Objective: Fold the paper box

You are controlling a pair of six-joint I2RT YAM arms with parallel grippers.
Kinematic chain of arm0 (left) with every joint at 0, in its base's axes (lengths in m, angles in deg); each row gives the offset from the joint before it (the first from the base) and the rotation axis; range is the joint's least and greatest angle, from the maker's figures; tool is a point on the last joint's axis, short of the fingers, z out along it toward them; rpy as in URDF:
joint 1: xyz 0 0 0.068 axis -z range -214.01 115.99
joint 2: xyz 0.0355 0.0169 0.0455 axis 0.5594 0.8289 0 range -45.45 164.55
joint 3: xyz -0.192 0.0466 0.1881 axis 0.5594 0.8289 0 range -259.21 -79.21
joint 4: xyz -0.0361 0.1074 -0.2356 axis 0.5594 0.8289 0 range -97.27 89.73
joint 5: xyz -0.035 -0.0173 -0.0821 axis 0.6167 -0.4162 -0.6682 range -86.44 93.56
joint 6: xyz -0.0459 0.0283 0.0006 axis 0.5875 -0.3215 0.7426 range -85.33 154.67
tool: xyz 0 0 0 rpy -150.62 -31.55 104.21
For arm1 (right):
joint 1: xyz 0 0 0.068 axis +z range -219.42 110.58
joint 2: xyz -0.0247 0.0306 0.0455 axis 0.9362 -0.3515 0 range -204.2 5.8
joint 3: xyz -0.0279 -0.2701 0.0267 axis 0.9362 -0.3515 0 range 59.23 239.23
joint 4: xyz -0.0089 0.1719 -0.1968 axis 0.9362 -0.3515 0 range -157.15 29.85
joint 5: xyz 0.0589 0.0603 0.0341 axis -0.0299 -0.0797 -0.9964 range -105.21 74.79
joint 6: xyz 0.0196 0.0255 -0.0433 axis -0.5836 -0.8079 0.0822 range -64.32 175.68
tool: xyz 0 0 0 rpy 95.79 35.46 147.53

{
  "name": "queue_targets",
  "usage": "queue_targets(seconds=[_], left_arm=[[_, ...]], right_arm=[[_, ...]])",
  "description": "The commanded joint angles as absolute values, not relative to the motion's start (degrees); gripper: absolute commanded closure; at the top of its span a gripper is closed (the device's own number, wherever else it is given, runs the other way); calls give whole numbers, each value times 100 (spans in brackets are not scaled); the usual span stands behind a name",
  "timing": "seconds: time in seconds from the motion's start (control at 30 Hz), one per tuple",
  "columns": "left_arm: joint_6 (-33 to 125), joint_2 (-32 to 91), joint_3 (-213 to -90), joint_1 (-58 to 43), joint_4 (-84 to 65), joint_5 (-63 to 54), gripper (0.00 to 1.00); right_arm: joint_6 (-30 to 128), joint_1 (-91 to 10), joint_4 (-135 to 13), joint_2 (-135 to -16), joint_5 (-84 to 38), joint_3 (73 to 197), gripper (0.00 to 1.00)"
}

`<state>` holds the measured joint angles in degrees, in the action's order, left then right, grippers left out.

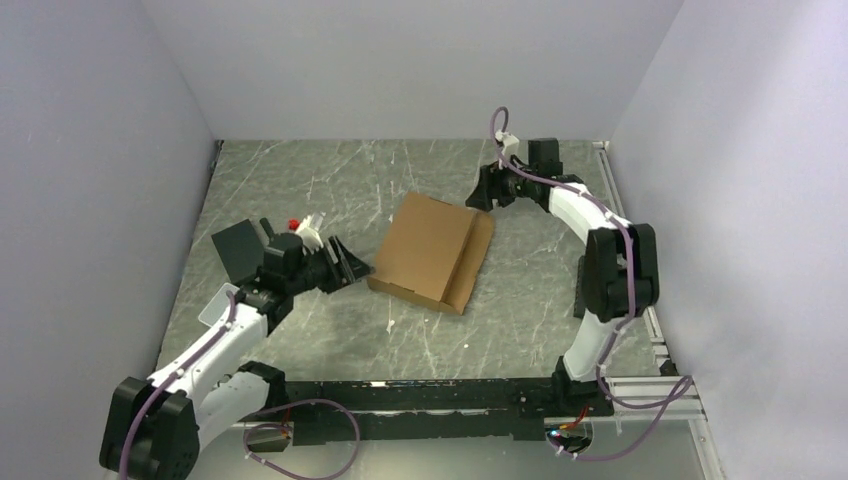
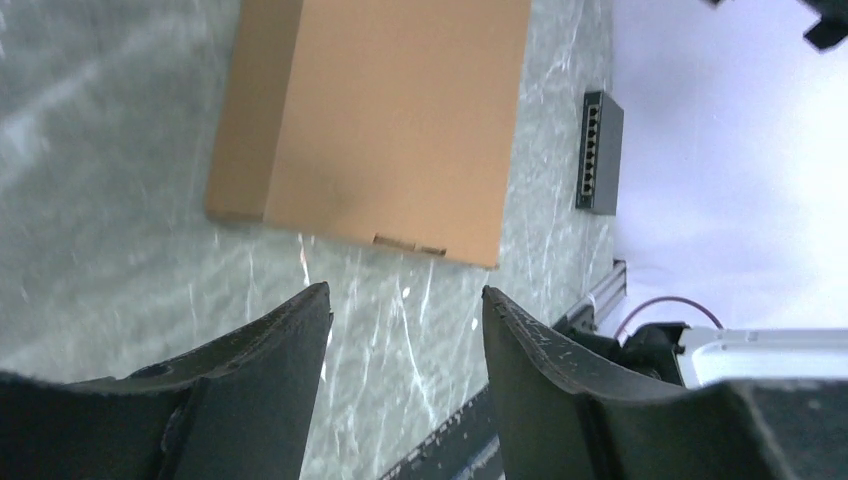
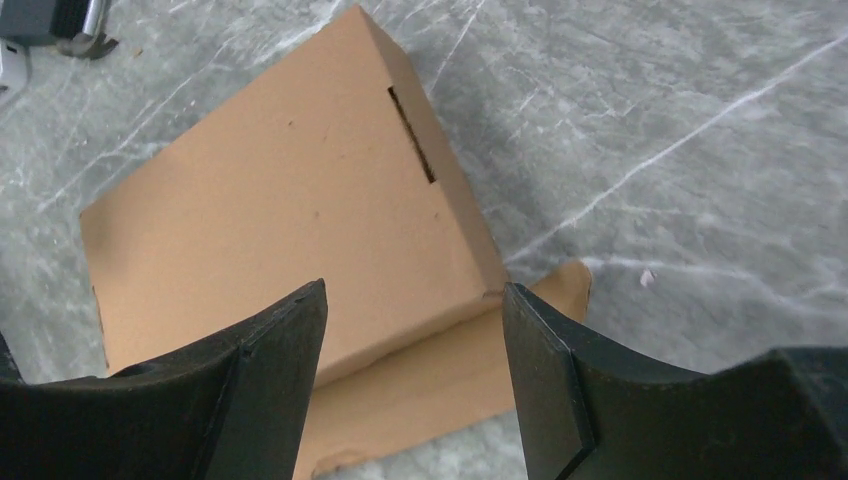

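Note:
The brown paper box (image 1: 425, 246) lies closed and shallow at the middle of the table, with one flap lying flat along its right side (image 1: 473, 262). It also shows in the left wrist view (image 2: 390, 120) and in the right wrist view (image 3: 290, 210), where the flat flap (image 3: 440, 385) lies below it. My left gripper (image 1: 345, 264) is open and empty, just left of the box. My right gripper (image 1: 478, 198) is open and empty, above the box's far right corner. In the wrist views the left gripper (image 2: 405, 292) and the right gripper (image 3: 412, 288) hold nothing.
A black rectangular pad (image 1: 236, 250) lies at the left behind my left arm. A small dark network switch (image 2: 598, 152) lies by the right wall in the left wrist view. A metal rail (image 1: 640, 330) runs along the table's right edge. White walls stand on three sides.

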<state>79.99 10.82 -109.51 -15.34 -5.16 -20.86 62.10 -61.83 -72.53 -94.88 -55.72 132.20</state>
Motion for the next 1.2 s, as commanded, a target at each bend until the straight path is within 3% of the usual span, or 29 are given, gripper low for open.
queue_targets(seconds=[0.0, 0.3, 0.43, 0.67, 1.17], left_arm=[[9126, 736, -10368, -1420, -1372, -2459, 39], [9375, 1686, -10035, -1043, -2130, -2180, 74], [9242, 2257, -10163, -1003, -2164, -2096, 80], [8941, 2676, -10437, -1002, -1819, -1828, 81], [8222, 3469, -11371, -1395, -1089, -1401, 80]], right_arm=[[5838, -6134, -7222, -10203, -5997, 13975, 33], [5808, -6051, -7444, -10977, -6110, 14517, 39], [5903, -6028, -7563, -11072, -6175, 14506, 47], [6124, -6011, -7835, -11029, -6300, 14339, 58], [6234, -5922, -8134, -10010, -5896, 13044, 61]])
